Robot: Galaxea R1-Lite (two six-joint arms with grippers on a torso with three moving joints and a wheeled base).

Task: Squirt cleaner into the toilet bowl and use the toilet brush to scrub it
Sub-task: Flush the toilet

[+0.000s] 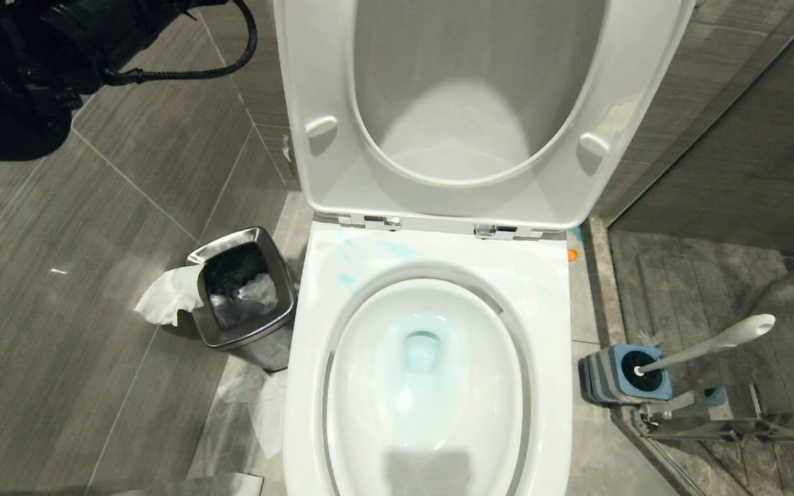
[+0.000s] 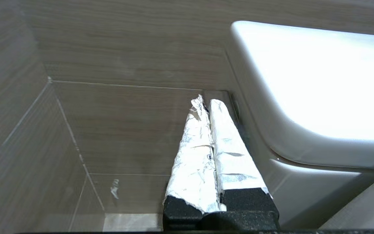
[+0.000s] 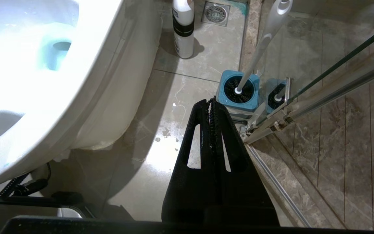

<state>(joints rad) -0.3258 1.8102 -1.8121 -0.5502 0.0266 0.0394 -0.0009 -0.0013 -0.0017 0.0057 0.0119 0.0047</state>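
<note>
Toilet bowl [image 1: 431, 386] fills the lower centre of your head view, seat and lid [image 1: 480, 103] tipped up at upper centre. Cleaner [image 1: 419, 348] shows as a pale turquoise tint around the drain, plus faint blue streaks on the rear of the rim toward the left (thin, easy to miss).

Toilet brush [image 1: 707, 346] sits at right of the frame, black head down in the square blue-and-grey holder [image 1: 621, 377], light-grey handle leaning up to the right. The holder stands on the floor just beside the glass shower partition [image 1: 735, 424].

At lower left of the bowl you have a steel-rimmed waste bin [image 1: 245, 293] with white tissue [image 1: 166, 293] hanging over its left edge.

Left arm [image 1: 32, 62] shows in the upper left corner only. In the left wrist view the left end effector [image 2: 206, 104], foil-wrapped, has its fingers pressed together on nothing, beside the white ceramic.

In the right wrist view the right end effector [image 3: 211, 101] is closed up and empty, hanging over the floor near the holder. A white bottle [image 3: 183, 29] stands on the floor at top centre there.
</note>
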